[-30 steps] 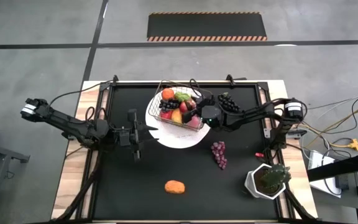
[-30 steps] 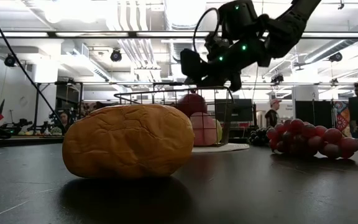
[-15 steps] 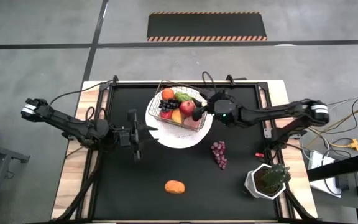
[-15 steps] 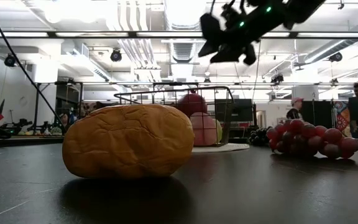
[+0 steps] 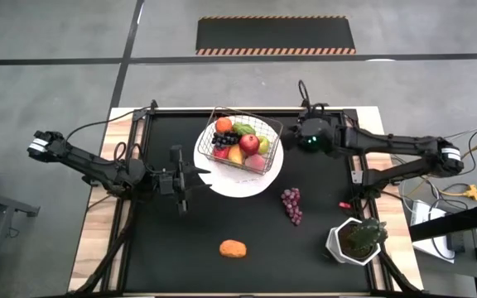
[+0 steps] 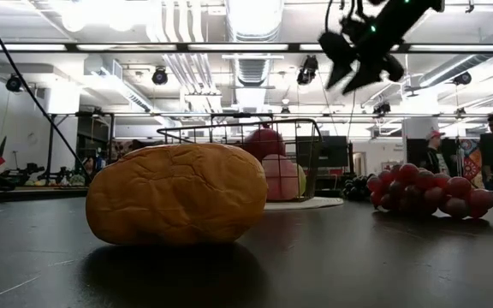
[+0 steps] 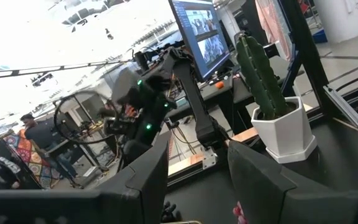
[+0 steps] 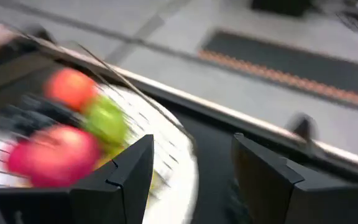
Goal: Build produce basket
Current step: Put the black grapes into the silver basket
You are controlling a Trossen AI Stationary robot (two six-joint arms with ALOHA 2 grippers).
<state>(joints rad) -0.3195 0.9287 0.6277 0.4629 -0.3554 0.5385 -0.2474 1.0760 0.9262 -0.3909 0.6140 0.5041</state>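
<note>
The wire basket (image 5: 240, 141) stands on a round white plate (image 5: 259, 180) at the table's far middle. It holds red, orange, green and yellow fruit and a dark grape bunch. My right gripper (image 5: 293, 132) hangs open and empty, high above the table just right of the basket; its wrist view (image 8: 191, 162) shows the basket's fruit (image 8: 61, 155) ahead. My left gripper (image 5: 197, 172) is open and empty, low at the plate's left edge. A purple grape bunch (image 5: 291, 204) and an orange-brown lumpy piece (image 5: 233, 247) lie on the mat.
A white pot with a green plant (image 5: 356, 238) stands at the near right corner. In the low view a dark grape bunch (image 6: 353, 186) lies on the mat right of the basket (image 6: 302, 158). People show in the room behind.
My right gripper has risen from the basket's near right corner and drawn back toward the table's right and far edge. It now hangs high beside the basket. The basket and the fruit on the mat have stayed where they were.
</note>
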